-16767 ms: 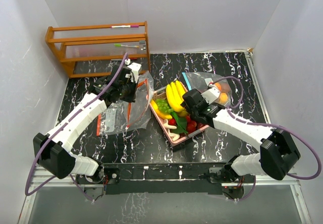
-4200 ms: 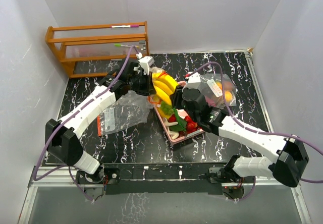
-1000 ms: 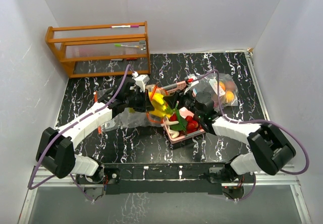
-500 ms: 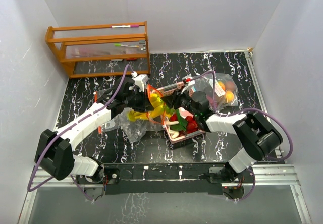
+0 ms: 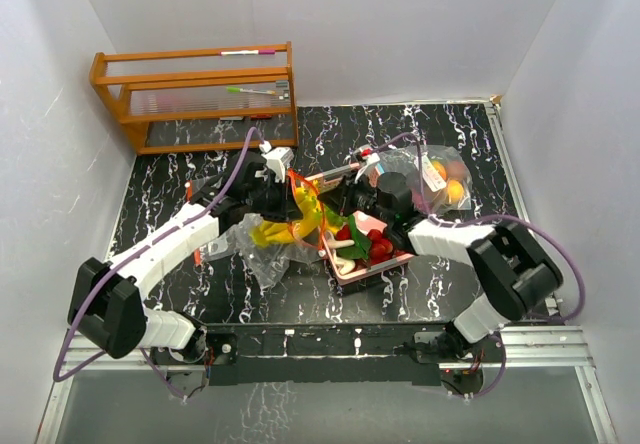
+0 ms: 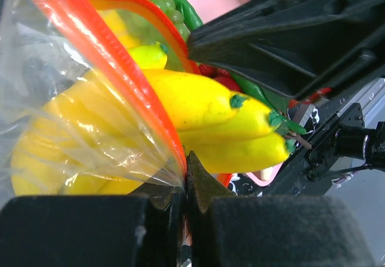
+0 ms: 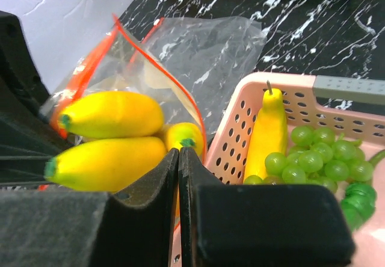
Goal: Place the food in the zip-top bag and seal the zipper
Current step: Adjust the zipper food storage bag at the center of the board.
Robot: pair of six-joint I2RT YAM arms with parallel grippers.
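Observation:
The clear zip-top bag with an orange zipper rim lies left of the pink tray. A yellow banana bunch lies in the bag's mouth, free tips pointing out toward the tray. My left gripper is shut on the bag's orange rim just under the bananas. My right gripper is shut at the opposite side of the rim, beside the tray wall. Green grapes, a yellow piece and red berries stay in the tray.
A second clear bag holding oranges lies at the right, behind my right arm. A wooden rack with pens stands at the back left. White walls close in both sides of the black marbled table.
My right gripper has gone from open to shut at the bag's rim. The banana bunch has dropped lower and further left into the bag's mouth. My left gripper has kept its hold.

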